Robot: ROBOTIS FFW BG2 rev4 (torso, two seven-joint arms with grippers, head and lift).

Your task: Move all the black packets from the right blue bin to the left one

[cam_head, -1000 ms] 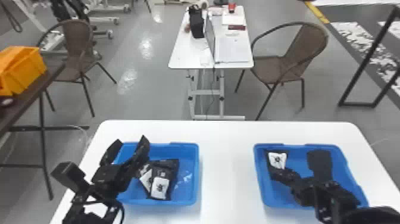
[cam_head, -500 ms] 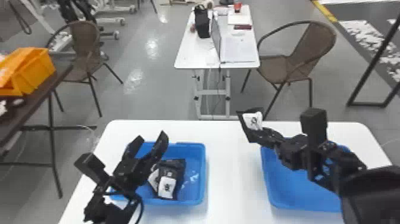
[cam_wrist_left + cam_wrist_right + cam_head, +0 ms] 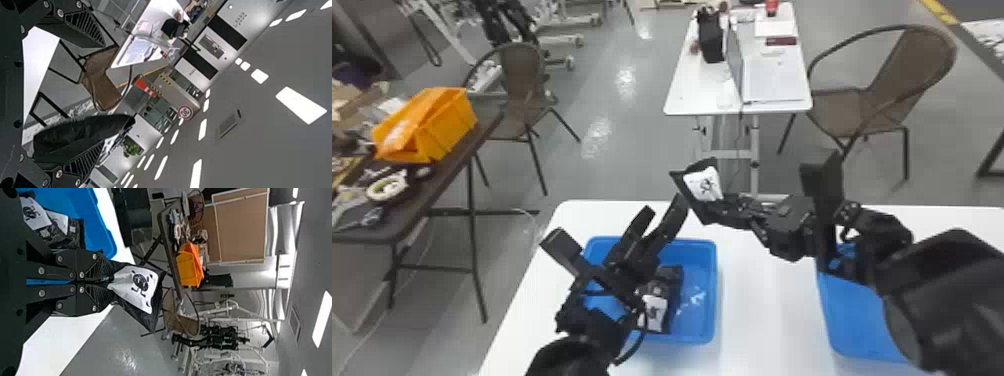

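- White table point(image 3: 767, 320): one black packet point(image 3: 701, 184), raised above it.
- Right gripper point(image 3: 727, 204): clenched on packet, pointing leftward, arm in from right.
- Left gripper point(image 3: 663, 212): fingers spread, angled forward over left blue bin point(image 3: 699, 320).

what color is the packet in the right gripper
Black packet, white label; clearest in the right wrist view.

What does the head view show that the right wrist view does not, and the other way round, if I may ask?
Head view: the right blue bin and laptop.
Right wrist view: a tan wall board and ceiling light.
Both: the right gripper clamping a black packet, and the left blue bin.
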